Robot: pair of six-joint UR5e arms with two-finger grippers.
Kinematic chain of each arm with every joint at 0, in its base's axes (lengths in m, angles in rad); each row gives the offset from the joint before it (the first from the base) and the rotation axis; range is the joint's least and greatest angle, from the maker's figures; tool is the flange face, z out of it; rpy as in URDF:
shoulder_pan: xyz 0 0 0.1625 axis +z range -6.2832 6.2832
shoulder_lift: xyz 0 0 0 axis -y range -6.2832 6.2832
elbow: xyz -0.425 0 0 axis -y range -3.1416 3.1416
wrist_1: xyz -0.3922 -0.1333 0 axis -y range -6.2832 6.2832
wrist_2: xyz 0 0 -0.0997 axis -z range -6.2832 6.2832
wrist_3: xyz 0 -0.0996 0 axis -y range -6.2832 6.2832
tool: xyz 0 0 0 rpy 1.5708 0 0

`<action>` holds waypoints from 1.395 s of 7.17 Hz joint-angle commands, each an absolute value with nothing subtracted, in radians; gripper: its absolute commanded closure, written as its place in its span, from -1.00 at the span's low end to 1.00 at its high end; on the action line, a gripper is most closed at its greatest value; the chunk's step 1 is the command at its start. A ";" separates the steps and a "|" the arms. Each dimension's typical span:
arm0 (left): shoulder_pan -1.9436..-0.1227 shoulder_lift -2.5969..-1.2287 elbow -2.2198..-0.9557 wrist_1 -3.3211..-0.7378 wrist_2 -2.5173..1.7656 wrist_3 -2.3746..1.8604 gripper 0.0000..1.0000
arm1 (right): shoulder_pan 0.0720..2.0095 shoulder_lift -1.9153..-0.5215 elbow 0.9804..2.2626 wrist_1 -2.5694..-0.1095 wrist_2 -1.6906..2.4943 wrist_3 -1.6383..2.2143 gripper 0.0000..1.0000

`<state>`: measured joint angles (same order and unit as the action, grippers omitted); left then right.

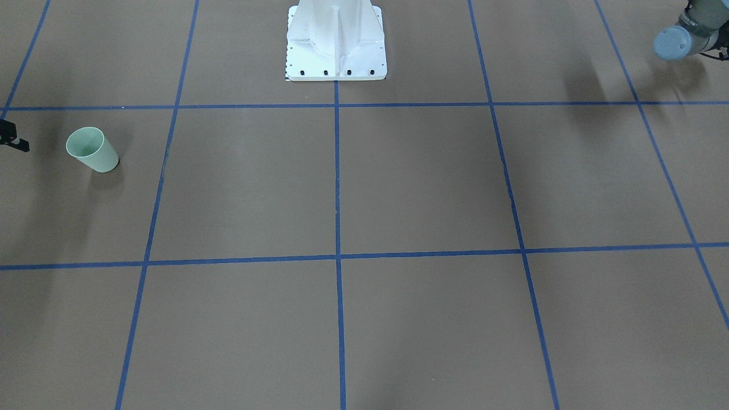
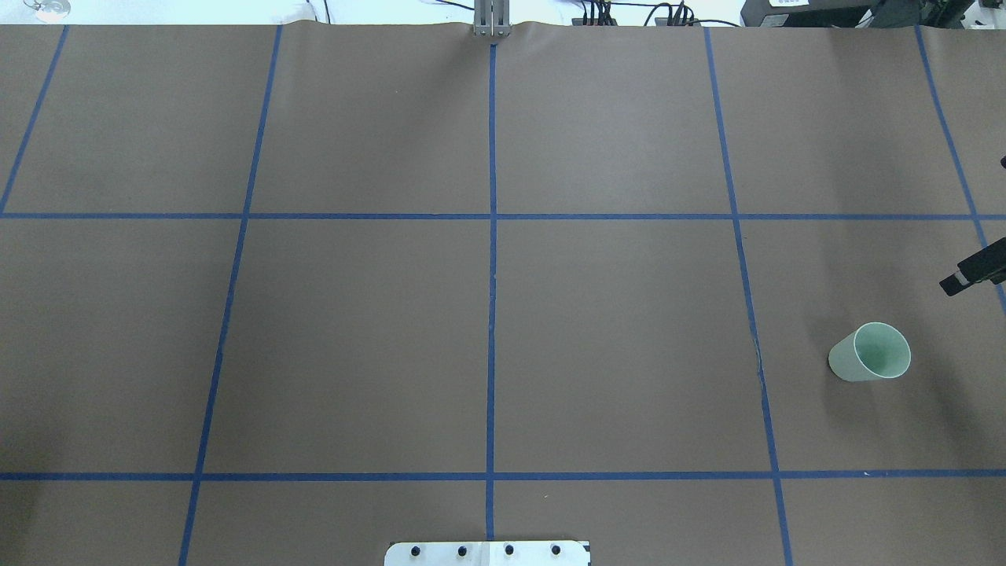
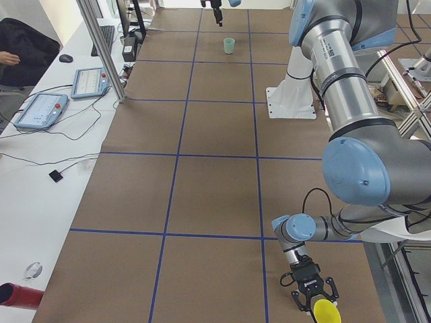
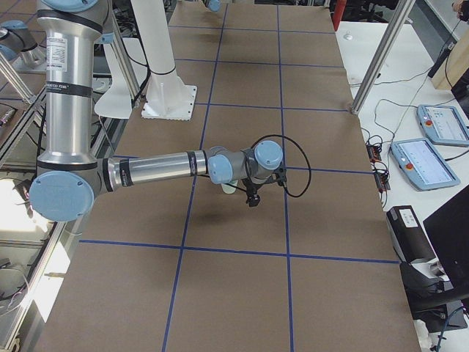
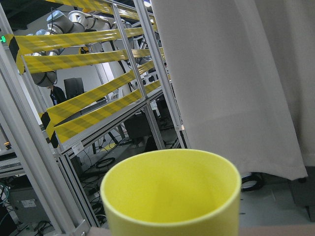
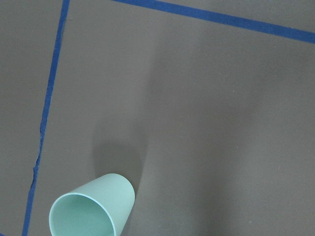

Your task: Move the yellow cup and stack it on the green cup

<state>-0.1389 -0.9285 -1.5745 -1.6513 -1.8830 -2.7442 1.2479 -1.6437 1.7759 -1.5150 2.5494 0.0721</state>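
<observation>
Grip quality matters most now: the left hand (image 3: pixel 316 301) hangs at the yellow cup (image 5: pixel 172 191), at the tabletop's (image 2: pixel 503 314) left end, though whether it is clenched I cannot tell. It should hold the wall squarely, below the rim. The green cup (image 2: pixel 868 354) stands upright far right, near the right hand (image 2: pixel 973 275), which is open.
</observation>
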 commanded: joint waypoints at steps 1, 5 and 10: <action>-0.158 -0.931 -1.621 -1.644 -1.842 -2.651 0.47 | 1.247 -1.623 1.758 -1.516 2.549 0.072 -1.00; -0.396 -0.990 -1.764 -1.480 -1.634 -2.492 0.51 | 1.247 -1.608 1.734 -1.516 2.549 0.072 -1.00; -0.693 -1.228 -1.865 -1.335 -1.236 -2.056 0.50 | 1.247 -1.548 1.694 -1.516 2.548 0.072 -1.00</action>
